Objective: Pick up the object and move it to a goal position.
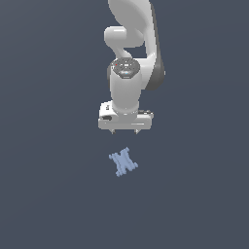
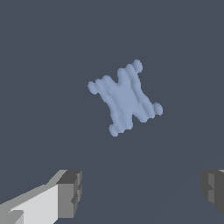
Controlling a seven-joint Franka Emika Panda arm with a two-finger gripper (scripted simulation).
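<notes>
The object (image 1: 123,162) is a small flat pale blue piece shaped like a jagged X. It lies flat on the dark grey floor, just below the gripper in the exterior view. It also shows in the wrist view (image 2: 125,98), lying apart from the fingers. My white gripper (image 1: 125,131) points down, above the object and not touching it. Its jaws stand wide apart and empty. In the wrist view the gripper (image 2: 140,192) shows two grey fingertips (image 2: 70,192) with bare floor between them.
The white arm (image 1: 133,44) rises behind the gripper toward the top of the exterior view. A plain dark grey floor (image 1: 48,194) surrounds the object.
</notes>
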